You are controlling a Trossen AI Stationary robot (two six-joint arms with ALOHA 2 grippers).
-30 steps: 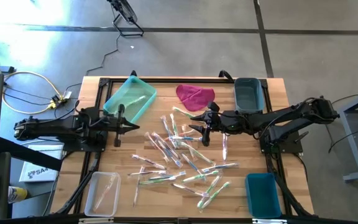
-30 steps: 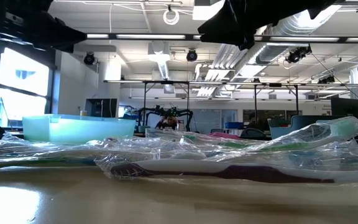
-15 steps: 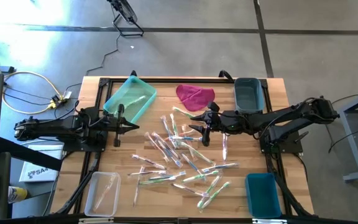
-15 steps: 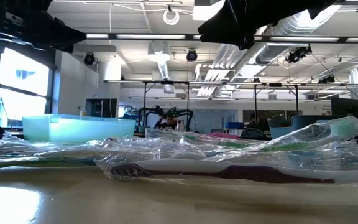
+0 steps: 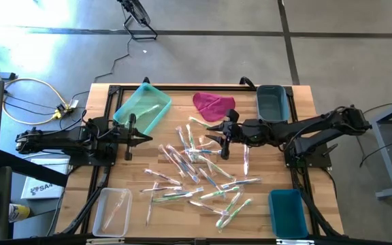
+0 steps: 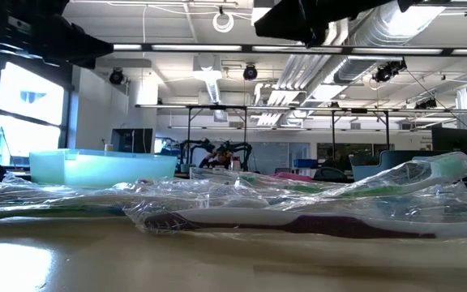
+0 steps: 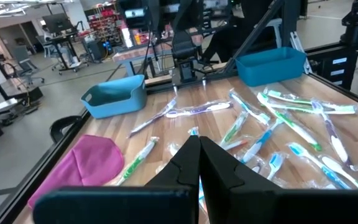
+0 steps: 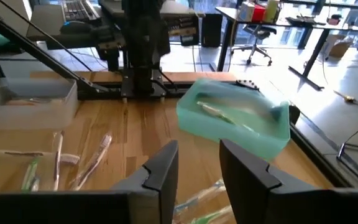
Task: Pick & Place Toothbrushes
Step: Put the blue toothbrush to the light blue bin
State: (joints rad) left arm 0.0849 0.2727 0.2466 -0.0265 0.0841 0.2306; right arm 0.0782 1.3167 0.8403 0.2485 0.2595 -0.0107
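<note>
Toothbrushes (image 5: pixel 203 170) lie scattered below right hand (image 5: pixel 220 141).

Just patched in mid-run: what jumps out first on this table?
A heap of wrapped toothbrushes sprawls across the middle of the wooden table, with bins at the corners, among them a light green tray at the back left. A magenta cloth lies at the back centre, and the right gripper hangs open over the heap's far edge.
</note>
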